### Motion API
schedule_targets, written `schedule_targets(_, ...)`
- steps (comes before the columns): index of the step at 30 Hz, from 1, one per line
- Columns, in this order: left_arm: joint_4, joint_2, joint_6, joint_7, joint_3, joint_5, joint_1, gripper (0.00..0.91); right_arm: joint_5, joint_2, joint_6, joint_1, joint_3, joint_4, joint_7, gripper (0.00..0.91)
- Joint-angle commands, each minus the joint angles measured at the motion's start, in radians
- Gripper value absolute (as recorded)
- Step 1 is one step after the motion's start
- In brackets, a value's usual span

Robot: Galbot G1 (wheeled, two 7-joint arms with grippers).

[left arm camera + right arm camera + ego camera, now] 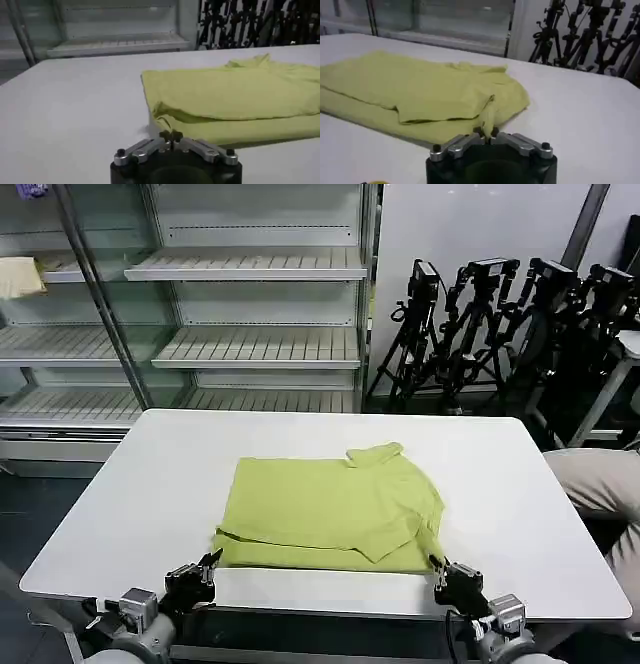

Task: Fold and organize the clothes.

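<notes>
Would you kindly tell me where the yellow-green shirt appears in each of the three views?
Head view: the shirt lies folded at the table's middle, toward the near edge.
Left wrist view: shirt just beyond the left gripper.
Right wrist view: shirt just beyond the right gripper.
Shared landmark: the shirt's collar.

A white bench (520, 484) with rounded corners stands at the centre of the room. Behind it, a metal-framed shelving unit (250, 314) carries white slatted shelves in several tiers. A pale cream cloth (20, 277) lies on one upper shelf. Black camera tripods (500, 324) stand grouped against a plain white wall (470, 224). The floor (30, 504) is dark.
</notes>
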Motion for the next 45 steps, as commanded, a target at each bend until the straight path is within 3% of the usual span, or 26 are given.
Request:
schedule_targets(1,-0.076,0.002,0.017,-0.006,-0.044,0.012,0.076,0.907,-0.022,0.004,0.002,-0.055,0.014,0.038,0.001,0.907)
schedule_targets(7,-0.110,0.014,0.028,-0.007,-0.070,0.014,0.070,0.907,-0.013,0.004,-0.005,-0.062,0.076,0.090,-0.009,0.907)
schedule_targets(11,-0.113,0.029,0.028,-0.007,-0.081,0.011,0.025,0.907,0.053,0.001,-0.009,-0.022,0.121,0.110,-0.011,0.907)
schedule_targets(18,-0.022,0.070,0.000,-0.002,-0.003,0.011,-0.149,0.907,0.068,-0.003,-0.036,0.235,0.077,0.029,0.016,0.907)
schedule_targets(22,0.066,0.093,-0.008,0.007,0.060,0.009,-0.257,0.907,0.068,0.007,-0.081,0.431,-0.001,-0.110,0.066,0.907)
schedule_targets(25,0.142,0.105,0.013,0.009,0.110,-0.012,-0.372,0.907,0.070,0.040,-0.131,0.613,-0.103,-0.252,0.137,0.907)
schedule_targets(30,0.304,0.124,0.001,0.017,0.215,-0.063,-0.538,0.907,0.096,0.087,-0.138,0.813,-0.237,-0.452,0.243,0.907)
schedule_targets(33,0.397,0.123,0.003,0.014,0.275,-0.092,-0.663,0.907,0.101,0.117,-0.139,0.873,-0.271,-0.544,0.267,0.907)
schedule_targets(39,0.592,0.105,0.006,0.016,0.373,-0.148,-0.841,0.907,0.147,0.162,-0.139,0.966,-0.298,-0.700,0.260,0.907)
schedule_targets(45,0.741,0.083,0.004,0.045,0.429,-0.156,-0.954,0.907,0.171,0.206,-0.139,1.024,-0.306,-0.800,0.275,0.907)
